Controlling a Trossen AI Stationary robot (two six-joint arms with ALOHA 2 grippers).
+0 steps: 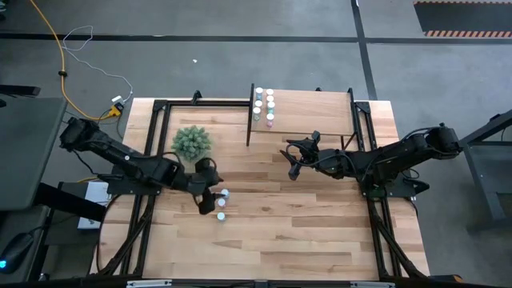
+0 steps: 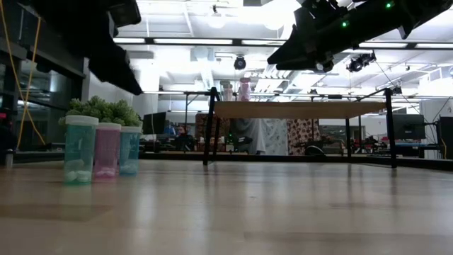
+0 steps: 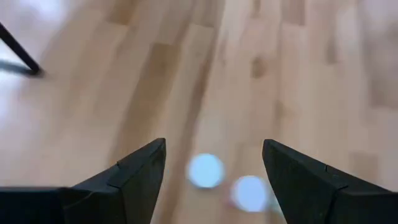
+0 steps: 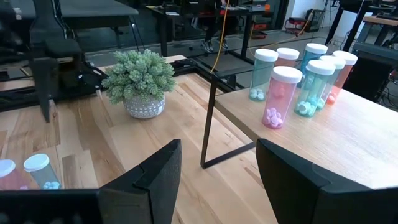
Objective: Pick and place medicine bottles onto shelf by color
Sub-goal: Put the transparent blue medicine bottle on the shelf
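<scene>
Three small bottles (image 1: 222, 204) with white caps stand upright in a row on the table: teal (image 2: 80, 150), pink (image 2: 107, 149) and bluish (image 2: 129, 149). My left gripper (image 1: 210, 198) hovers open just left of and above them; its wrist view looks down on two white caps (image 3: 205, 170) between the fingers. Several more bottles (image 1: 264, 106) stand at the left end of the light-wood shelf (image 1: 308, 112), also seen as bottles (image 4: 298, 81) in the right wrist view. My right gripper (image 1: 291, 158) is open in the air at the shelf's near edge, holding nothing.
A bushy green plant (image 1: 192, 142) in a small pot stands just beyond the left gripper, to the left of the shelf. Black frame rails (image 1: 152, 144) run along the table's sides. Bare striped tabletop (image 1: 304, 232) stretches toward the near edge.
</scene>
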